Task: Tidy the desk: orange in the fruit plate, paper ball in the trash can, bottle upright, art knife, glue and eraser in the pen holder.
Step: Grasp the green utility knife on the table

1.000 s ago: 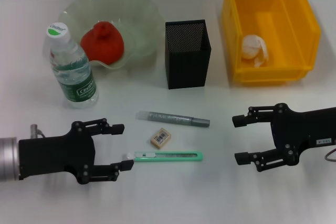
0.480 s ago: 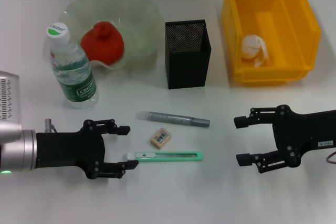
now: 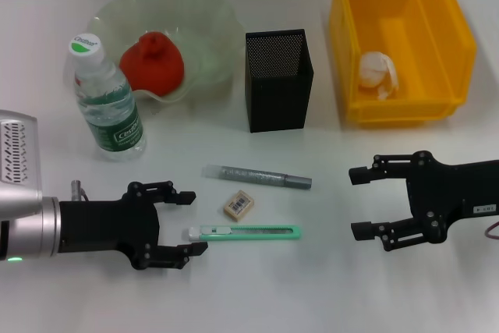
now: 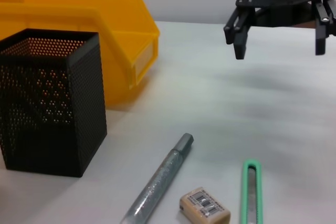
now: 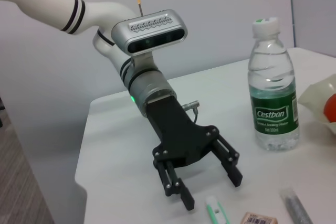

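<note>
My left pincer [image 3: 187, 221]: released, fingers spread, low over the white tabletop [image 3: 257, 286], its tips flanking the white end of the green-handled art knife [image 3: 243, 232] without clear contact.
My right pincer [image 3: 359, 203]: released, hovering above bare tabletop, well apart from the knife's far end.
Art knife: flat on the tabletop, lying crosswise between my two pincers.
Small tan eraser with barcode label [image 3: 238, 204]: just beyond the knife, apart from it.
Silver-grey glue stick pen [image 3: 256, 176]: lying flat beyond the eraser.
Black mesh square pen holder [image 3: 279, 79]: upright behind the glue.
Clear plastic water bottle with green label [image 3: 105, 101]: standing upright to my left.
Orange [image 3: 152, 61]: in the pale green wavy glass fruit plate [image 3: 204, 21].
Crumpled white paper ball [image 3: 377, 74]: inside the yellow plastic bin [image 3: 458, 43].
</note>
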Motion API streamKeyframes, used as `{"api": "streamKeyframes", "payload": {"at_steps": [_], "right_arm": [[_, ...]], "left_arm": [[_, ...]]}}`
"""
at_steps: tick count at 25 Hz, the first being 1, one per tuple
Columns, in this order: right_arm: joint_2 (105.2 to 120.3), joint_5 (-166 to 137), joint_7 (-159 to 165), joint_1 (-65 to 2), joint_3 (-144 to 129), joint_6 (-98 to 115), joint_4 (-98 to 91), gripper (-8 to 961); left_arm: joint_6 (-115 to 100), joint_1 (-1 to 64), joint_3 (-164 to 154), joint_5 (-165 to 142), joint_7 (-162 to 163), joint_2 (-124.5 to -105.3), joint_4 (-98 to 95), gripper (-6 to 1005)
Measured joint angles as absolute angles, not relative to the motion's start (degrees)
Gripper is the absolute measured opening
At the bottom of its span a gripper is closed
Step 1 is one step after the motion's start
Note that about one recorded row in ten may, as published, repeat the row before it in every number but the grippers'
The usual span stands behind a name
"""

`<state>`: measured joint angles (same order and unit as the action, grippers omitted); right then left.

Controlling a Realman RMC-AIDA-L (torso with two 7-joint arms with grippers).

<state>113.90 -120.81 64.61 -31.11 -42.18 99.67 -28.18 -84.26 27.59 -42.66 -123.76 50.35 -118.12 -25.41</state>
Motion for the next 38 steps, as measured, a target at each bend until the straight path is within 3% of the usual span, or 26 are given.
{"api": "streamKeyframes", "payload": {"at_steps": [5,10,21,29,38], "right_arm": [[113.90,-120.77,64.53,-31.11,-41.79,99.74,-28.13,824],[113.94,-120.76,64.51,-31.11,-41.79,99.97,-28.12,823],[114.08,-120.66,64.45,-31.11,-41.26,100.38,-28.12,823],[114.08,-120.66,64.42,-31.11,-41.20,100.38,-28.12,824],[114.14,-120.66,64.33,-31.04,-41.13,100.37,-28.12,824]], "left_arm": [[-83.51,27.42,-43.73,-123.76,49.84,-118.23,-25.40,784],[-82.81,27.42,-44.18,-123.76,49.83,-118.32,-25.40,624],[-82.75,27.43,-44.77,-123.75,49.74,-118.34,-25.40,568],[-82.59,27.57,-44.77,-123.75,49.79,-118.30,-25.40,430],[-82.00,27.70,-44.73,-123.75,49.88,-118.30,-25.40,399]]}}
